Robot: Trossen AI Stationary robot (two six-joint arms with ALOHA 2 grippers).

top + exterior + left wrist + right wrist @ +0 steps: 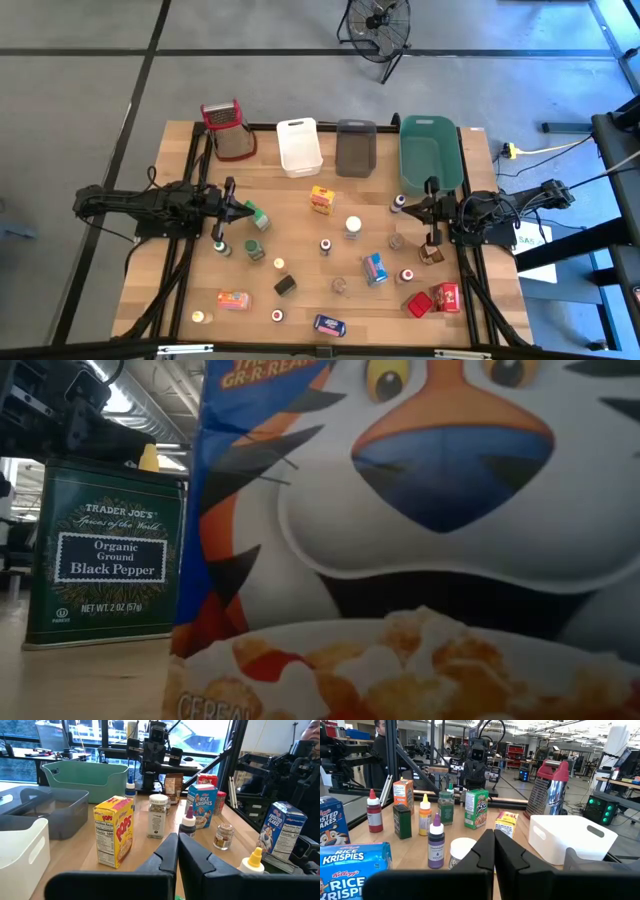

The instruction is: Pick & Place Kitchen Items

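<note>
Many kitchen items are scattered upright or lying on the wooden table (300, 190): a yellow Pops box (321, 200), a white-capped jar (353, 227), a Rice Krispies box (375, 267), a Frosted Flakes box (328, 324), a dark pepper tin (285, 286) and small bottles. My left gripper (248, 212) hangs shut and level above the table's left side, beside a green box (258, 216). My right gripper (405, 208) hangs shut and level at the right side, by a purple-capped bottle (399, 203). Neither holds anything.
A red-topped grater (228, 130), a white tub (299, 146), a grey tub (356, 147) and a green tub (429, 152) stand in a row along the far edge. The low view is filled by the Frosted Flakes box (420, 540) and the pepper tin (105, 555).
</note>
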